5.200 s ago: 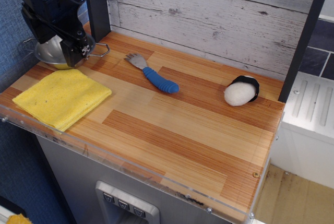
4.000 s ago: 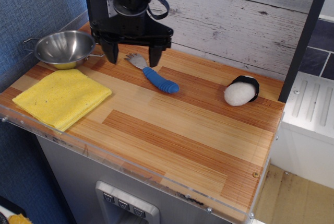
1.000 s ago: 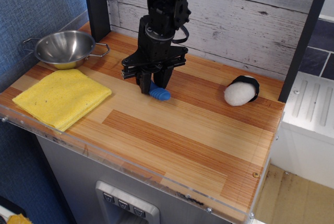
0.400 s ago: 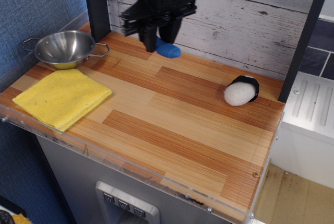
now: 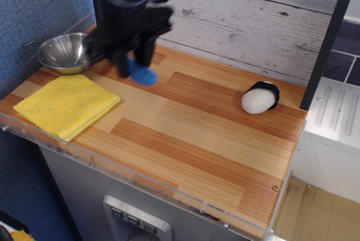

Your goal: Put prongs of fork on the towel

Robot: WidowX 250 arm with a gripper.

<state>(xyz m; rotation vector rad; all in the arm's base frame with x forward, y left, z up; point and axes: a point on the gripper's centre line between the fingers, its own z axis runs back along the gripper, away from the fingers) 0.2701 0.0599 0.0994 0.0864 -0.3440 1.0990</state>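
Observation:
My gripper (image 5: 131, 66) is shut on the fork (image 5: 140, 73) and holds it in the air above the wooden counter. Only the blue ribbed handle end shows below the fingers. The grey prongs are hidden behind the gripper. The arm is blurred by motion. The yellow towel (image 5: 66, 105) lies flat at the front left of the counter, below and to the left of the gripper and apart from it.
A steel bowl (image 5: 63, 53) stands at the back left, just left of the arm. A white and black rounded object (image 5: 260, 98) lies at the right near a dark post (image 5: 328, 36). The counter's front edge (image 5: 140, 182) has a clear plastic lip.
The gripper closed on the fork's handle, lifted it off the counter, and has now carried it left and down toward the towel side.

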